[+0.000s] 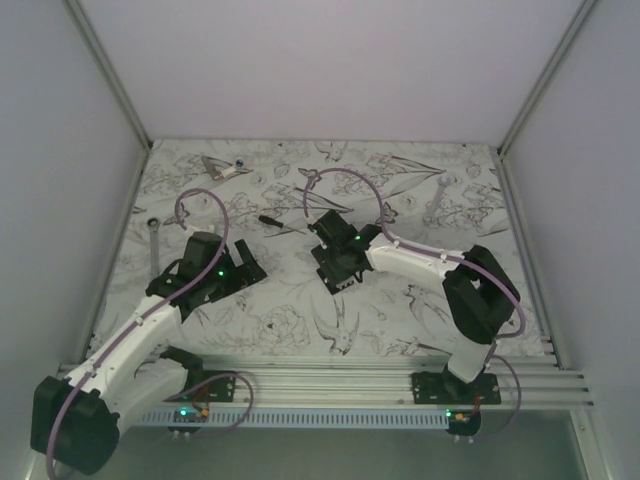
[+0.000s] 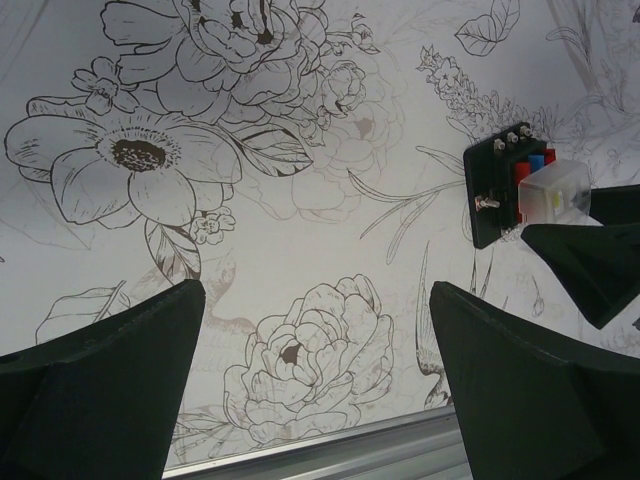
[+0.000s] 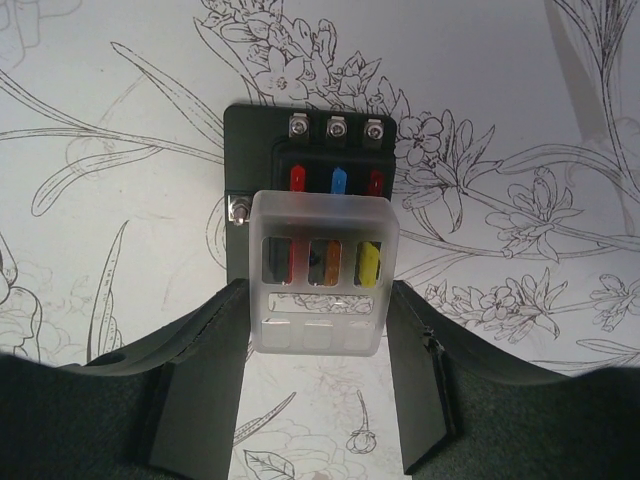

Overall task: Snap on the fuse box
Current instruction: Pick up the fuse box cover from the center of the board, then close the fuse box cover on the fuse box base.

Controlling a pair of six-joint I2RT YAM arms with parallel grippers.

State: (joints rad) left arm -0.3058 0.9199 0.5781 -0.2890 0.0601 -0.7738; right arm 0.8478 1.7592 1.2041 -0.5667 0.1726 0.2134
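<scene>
R gripper (image 3: pixel 318 310) half-closed, clamped on clear cover (image 3: pixel 322 275). Its fingers (image 3: pixel 205 370) press the cover's two sides near the lower end. The cover sits over the lower part of the fuse box (image 3: pixel 310 160), shifted toward the gripper and not square w/ the base. Through the cover: a red, an orange and a yellow fuse. Beyond the cover's far edge the box is bare: 1 row of red, blue, red fuses, then 3 screws along the box's far edge. 1 more screw on the box's L side, just beside the cover's corner.

The box lies flat on the flower-print table (image 3: pixel 120 200); in the top view it's mostly hidden under the R gripper.

L gripper (image 2: pixel 318 300) wide apart, nothing btwn fingers, only table print under it. Seen from the L wrist, the box is off to the R of that gripper, apart from it, cover end toward the R arm's finger.

Black-handled screwdriver (image 1: pixel 272 221) lies L of the box and farther from the arm bases, not touching it.
</scene>
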